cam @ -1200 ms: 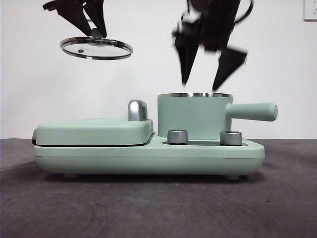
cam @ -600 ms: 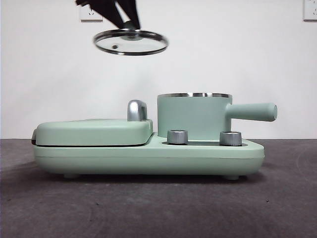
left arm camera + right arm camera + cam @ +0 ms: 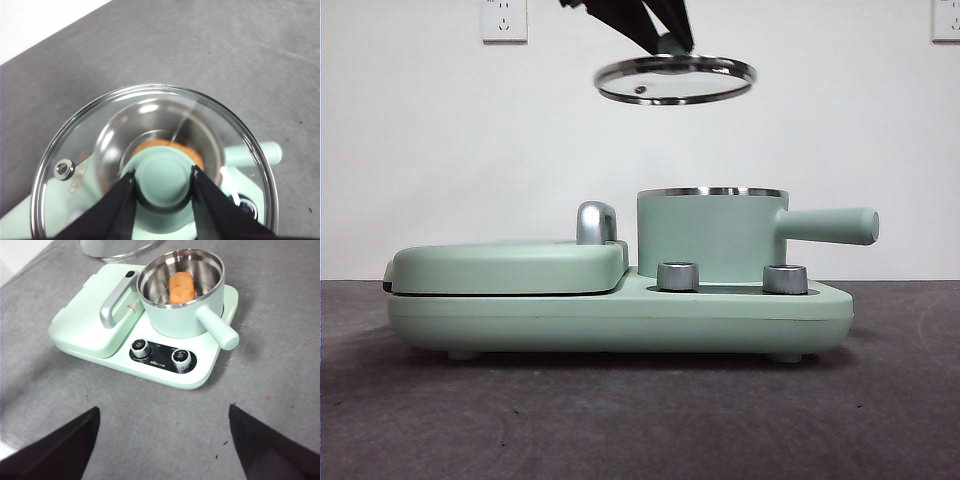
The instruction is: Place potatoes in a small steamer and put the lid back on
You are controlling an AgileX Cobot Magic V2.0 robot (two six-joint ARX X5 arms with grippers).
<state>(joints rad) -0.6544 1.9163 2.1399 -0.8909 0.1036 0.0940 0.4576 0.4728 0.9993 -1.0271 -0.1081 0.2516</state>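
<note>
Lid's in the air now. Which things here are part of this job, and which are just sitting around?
In the job:
- glass lid, held by left pincer
- potato, inside
- small steamer

Just there:
- griddle cover, chrome handle
- two control knobs
- wall sockets
- right pincer, waiting open

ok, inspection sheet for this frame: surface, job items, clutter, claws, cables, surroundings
Surface: dark grey table, a few small specks in the right wrist view.
Potato: lying inside the small steamer.
Small steamer: uncovered, seated on the mint-green cooker base, handle sticking out sideways.
Lid: in the air above the steamer, held by its knob, roughly level, slightly off-centre from the pot.
Clutter: nothing seen.
Left claw: shut on the lid's knob.
Right claw: open, holding nothing, high and back from the cooker.
Cables: nothing seen.
Surroundings: white wall with an outlet; closed griddle cover beside the pot; two steel dials.
</note>
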